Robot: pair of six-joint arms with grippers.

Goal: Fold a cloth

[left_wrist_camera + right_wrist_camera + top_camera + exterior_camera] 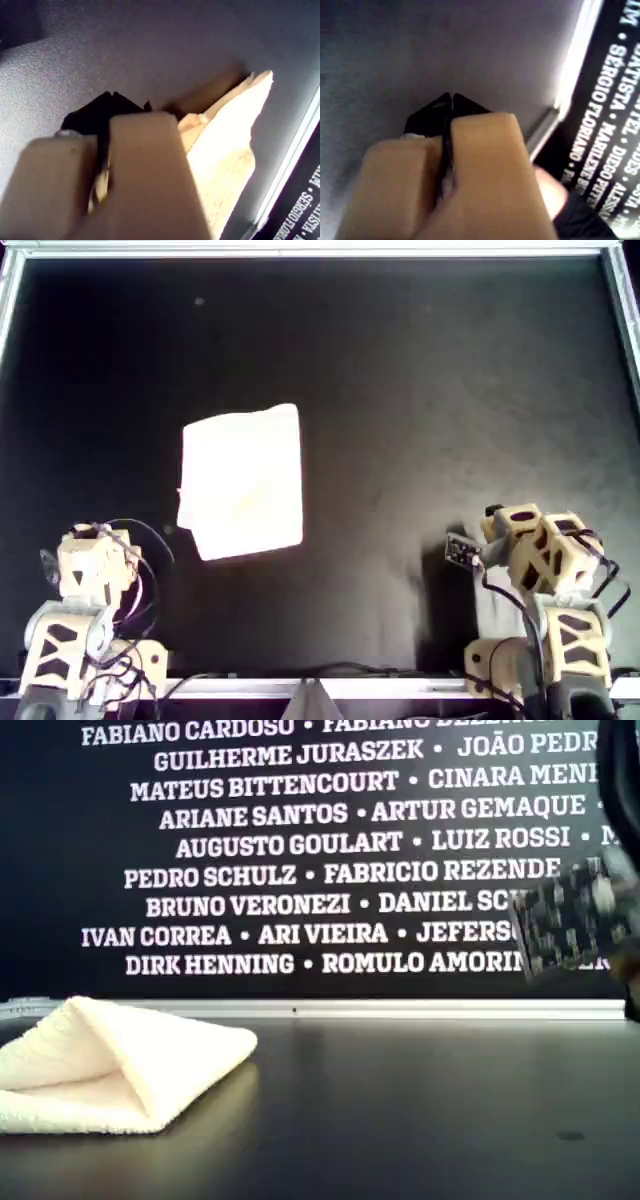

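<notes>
The cloth is pale cream and lies folded into a rough rectangle on the black table, left of centre in the overhead view. In the exterior view it is a folded wedge at the left. The first wrist view shows it just beyond my first gripper, apart from the shut black tips, which hold nothing. My first gripper sits near the front edge, at the overhead view's lower left. My second gripper is shut and empty over bare table, at the overhead view's lower right.
A metal rail frames the black table. A dark wall with white printed names stands behind it. A blurred arm part hangs at the exterior view's right. Cables lie by the arm base at the overhead view's lower left.
</notes>
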